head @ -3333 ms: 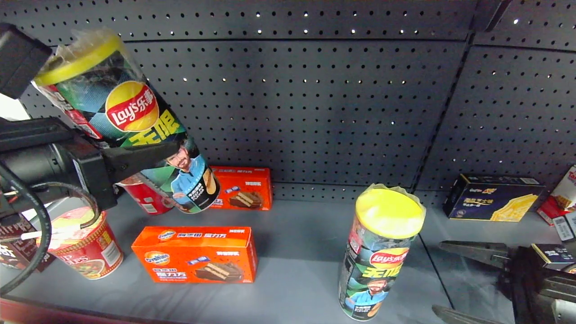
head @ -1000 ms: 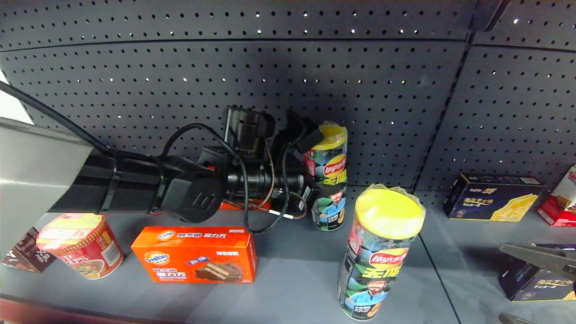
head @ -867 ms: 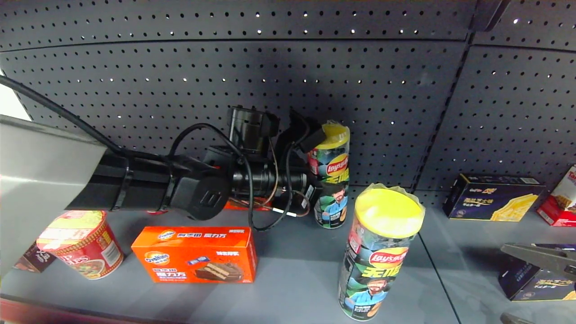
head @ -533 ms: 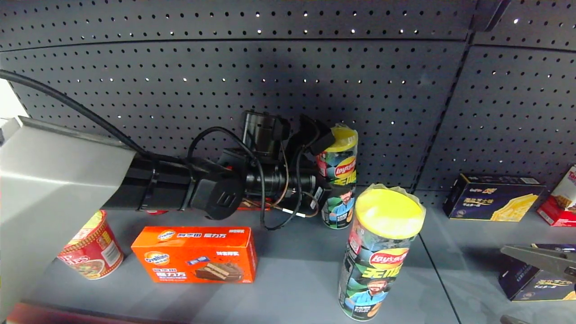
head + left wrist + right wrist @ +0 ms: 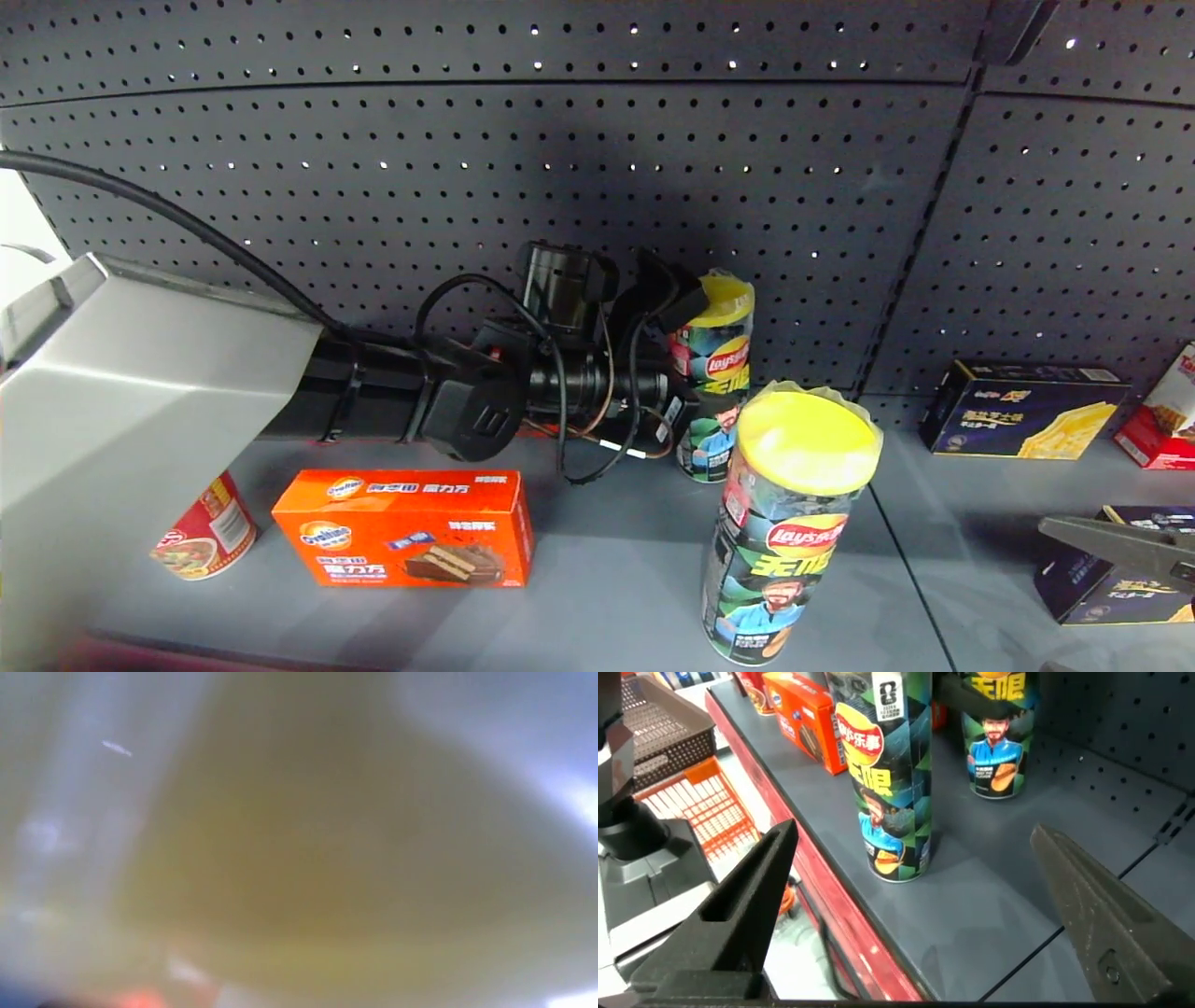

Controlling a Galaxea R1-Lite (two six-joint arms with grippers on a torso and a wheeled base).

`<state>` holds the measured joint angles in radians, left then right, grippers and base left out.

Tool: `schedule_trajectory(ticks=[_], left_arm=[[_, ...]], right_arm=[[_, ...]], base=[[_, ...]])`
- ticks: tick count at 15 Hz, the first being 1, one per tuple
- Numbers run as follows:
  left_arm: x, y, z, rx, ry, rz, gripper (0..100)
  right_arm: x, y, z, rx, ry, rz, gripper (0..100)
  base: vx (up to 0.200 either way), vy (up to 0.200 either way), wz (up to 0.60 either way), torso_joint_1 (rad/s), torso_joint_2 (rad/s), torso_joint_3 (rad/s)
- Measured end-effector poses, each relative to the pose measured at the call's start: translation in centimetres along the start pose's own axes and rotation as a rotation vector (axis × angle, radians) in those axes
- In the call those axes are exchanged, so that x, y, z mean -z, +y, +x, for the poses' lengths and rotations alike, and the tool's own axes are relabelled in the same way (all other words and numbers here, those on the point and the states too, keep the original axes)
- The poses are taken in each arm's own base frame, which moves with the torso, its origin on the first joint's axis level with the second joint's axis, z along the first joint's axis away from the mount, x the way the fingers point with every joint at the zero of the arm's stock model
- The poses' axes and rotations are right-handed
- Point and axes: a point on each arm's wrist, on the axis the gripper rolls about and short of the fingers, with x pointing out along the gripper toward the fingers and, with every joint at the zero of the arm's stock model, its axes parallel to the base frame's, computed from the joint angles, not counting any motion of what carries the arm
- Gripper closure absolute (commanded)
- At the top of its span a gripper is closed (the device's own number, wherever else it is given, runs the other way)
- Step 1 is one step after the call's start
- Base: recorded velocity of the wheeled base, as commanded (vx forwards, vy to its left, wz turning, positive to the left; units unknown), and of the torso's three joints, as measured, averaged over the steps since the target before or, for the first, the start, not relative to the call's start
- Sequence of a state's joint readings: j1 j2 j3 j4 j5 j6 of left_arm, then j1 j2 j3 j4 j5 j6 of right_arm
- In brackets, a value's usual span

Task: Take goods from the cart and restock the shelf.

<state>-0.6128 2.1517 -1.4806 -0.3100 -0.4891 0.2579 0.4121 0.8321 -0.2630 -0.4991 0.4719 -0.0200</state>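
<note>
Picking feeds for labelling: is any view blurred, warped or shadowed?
Left wrist view: a yellowish out-of-focus smear, nothing readable. Head view: crisp, pegboard rows bowed by the lens, dark shadows on the shelf. Right wrist view: front chip can clear, open right pincer looms dark.

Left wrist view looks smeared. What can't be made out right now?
Left wrist view: blurred yellow surface, too close to identify.
Left hand, head view: its hold on the rear can is hidden by its own wrist and cables.
Noodle cup, head view: mostly behind the left arm's grey cover.
Dark box, head view: cut off by the right edge.
</note>
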Motion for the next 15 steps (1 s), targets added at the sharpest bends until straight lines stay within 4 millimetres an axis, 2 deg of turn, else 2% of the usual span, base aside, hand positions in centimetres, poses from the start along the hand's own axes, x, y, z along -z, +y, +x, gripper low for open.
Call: schedule_trajectory(ticks=[1, 10, 15], left_arm=[[0.1, 0.0, 0.1, 0.002, 0.003, -0.001, 0], [0.0, 0.1, -0.2, -0.011, 0.002, -0.001, 0], [-0.2, -0.1, -2.4, -0.034, -0.006, 0.000, 0]], right_arm=[[0.0, 0.0, -0.1, 0.000, -0.002, 0.004, 0], [0.0, 0.1, -0.1, -0.003, -0.006, 0.003, 0], [-1.3, -0.3, 0.7, -0.006, -0.019, -0.005, 0]], base=[[0.000, 0.000, 0.00, 0.000, 0.00, 0.000], [0.000, 0.000, 0.00, 0.000, 0.00, 0.000], [0.000, 0.000, 0.00, 0.000, 0.00, 0.000]])
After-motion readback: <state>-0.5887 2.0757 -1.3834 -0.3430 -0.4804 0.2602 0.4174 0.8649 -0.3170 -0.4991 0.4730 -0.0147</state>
